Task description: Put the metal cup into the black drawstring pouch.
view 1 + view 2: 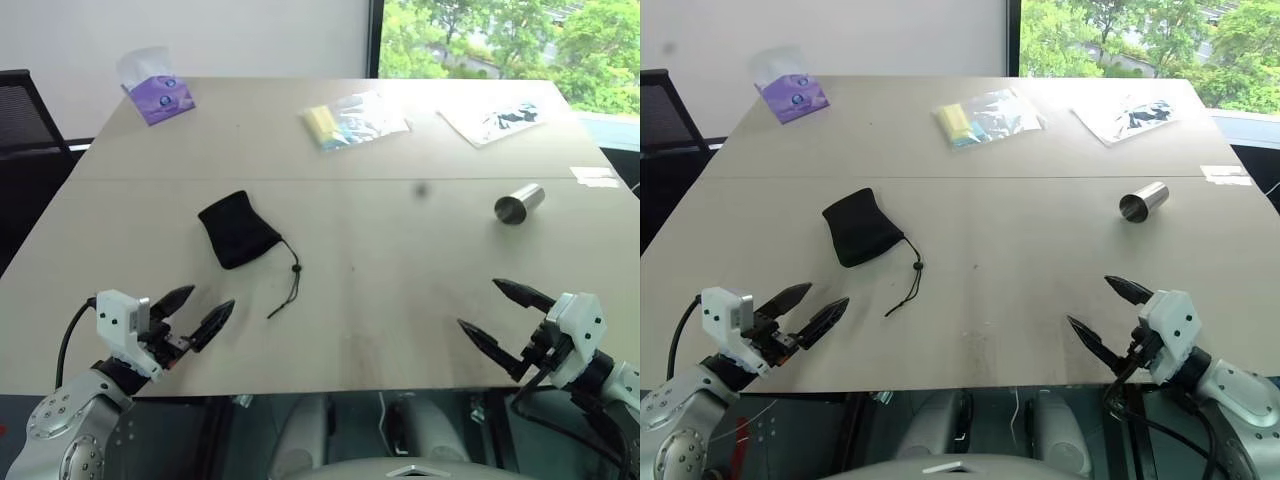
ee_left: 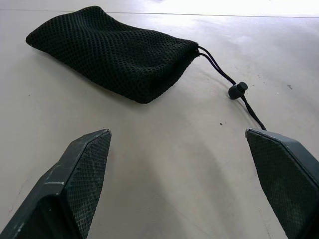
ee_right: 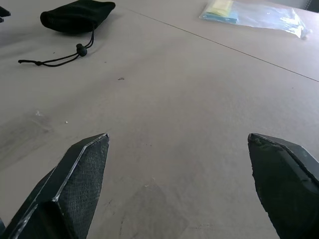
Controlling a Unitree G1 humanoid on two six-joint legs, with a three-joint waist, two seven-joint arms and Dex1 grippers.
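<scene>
The table (image 1: 400, 330) is wide and light beige, and its near edge runs just in front of both grippers. Between them, the near half of the tabletop is bare, so there is much free room there.

One black drawstring pouch (image 1: 238, 229) lies flat on the left-centre part of the table, its cord (image 1: 287, 285) trailing toward the near edge (a small bead sits on the cord). One metal cup (image 1: 519, 203) lies on its side on the right part, well apart from the pouch and not far from the right edge.

Along the far side there are three other things: one purple tissue pack (image 1: 157, 92) at the far left, one clear plastic bag (image 1: 352, 120) with something yellow inside, and one printed sheet (image 1: 494, 118) further right.

The left gripper (image 1: 200, 311) hovers near the near edge, in front of the pouch, fingers spread wide and holding nothing. The right gripper (image 1: 499, 313) is also near that edge, fingers wide apart and empty, the cup well beyond it.
</scene>
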